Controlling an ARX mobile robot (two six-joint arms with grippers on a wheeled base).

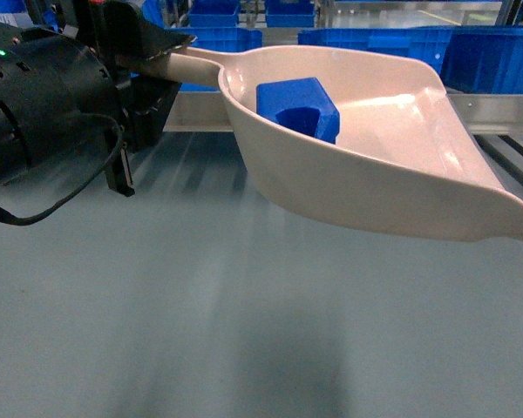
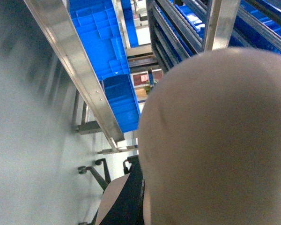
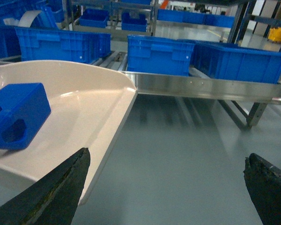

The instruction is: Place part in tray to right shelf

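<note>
The cream tray (image 1: 392, 165) hangs in the air above the grey floor, its handle (image 1: 192, 59) running left into my left gripper (image 1: 152, 54), which is shut on it. The small blue part (image 1: 298, 106) lies inside the tray near its back wall. In the right wrist view the part (image 3: 16, 115) sits in the tray (image 3: 89, 103) at the left. My right gripper (image 3: 166, 187) is open and holds nothing, just right of the tray's front edge. The left wrist view shows mostly the tray's underside (image 2: 215, 140). The right shelf's steel front rail (image 3: 201, 86) runs behind the tray.
Large blue crates (image 3: 159, 54) stand on the shelf behind the rail, and more (image 1: 375, 43) show in the head view. Steel shelf legs (image 3: 246, 115) stand at the right. Grey floor (image 1: 200, 331) spreads below the tray.
</note>
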